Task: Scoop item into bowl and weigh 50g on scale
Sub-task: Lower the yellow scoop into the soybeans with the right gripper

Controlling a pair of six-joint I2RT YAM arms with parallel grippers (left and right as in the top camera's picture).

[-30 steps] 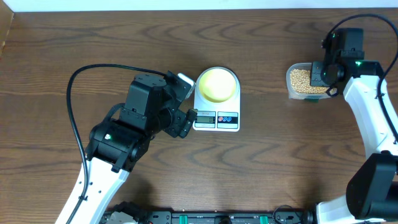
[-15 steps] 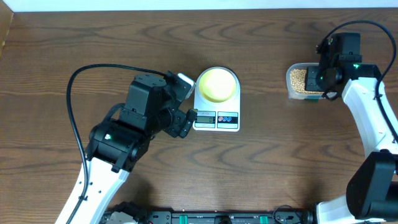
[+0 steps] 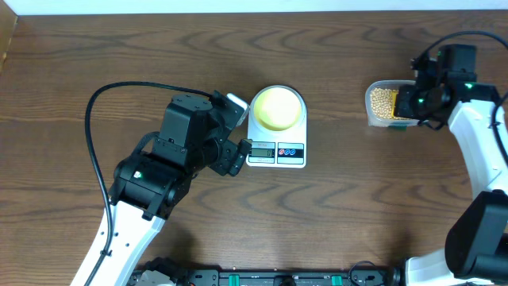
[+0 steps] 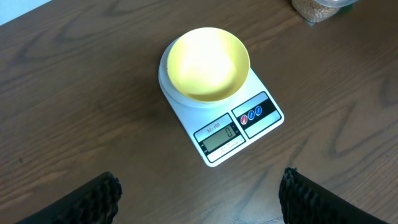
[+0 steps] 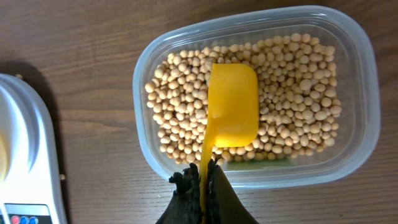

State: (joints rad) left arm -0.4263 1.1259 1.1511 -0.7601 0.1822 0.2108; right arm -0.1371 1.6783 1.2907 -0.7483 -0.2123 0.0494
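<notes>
Right end effector (image 5: pixel 202 186) pinches yellow scoop (image 5: pixel 233 112) by handle; scoop on beans (image 3: pixel 382 99) in clear tub (image 3: pixel 368 109), upper right of overhead view. Left end effector (image 4: pixel 199 199) spread beside scale (image 3: pixel 295 156); bowl (image 3: pixel 276 107) on scale, centre.

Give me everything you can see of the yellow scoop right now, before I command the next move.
The scoop is bright yellow, smooth and plastic-looking, with a rounded-rectangular head and a thin straight handle. The handle is clamped edge-on between the shut fingers of the right end effector and crosses the near rim of the clear tub. The head lies over the beans near the tub's middle, with none on its visible face. Whether it touches them cannot be told.
</notes>
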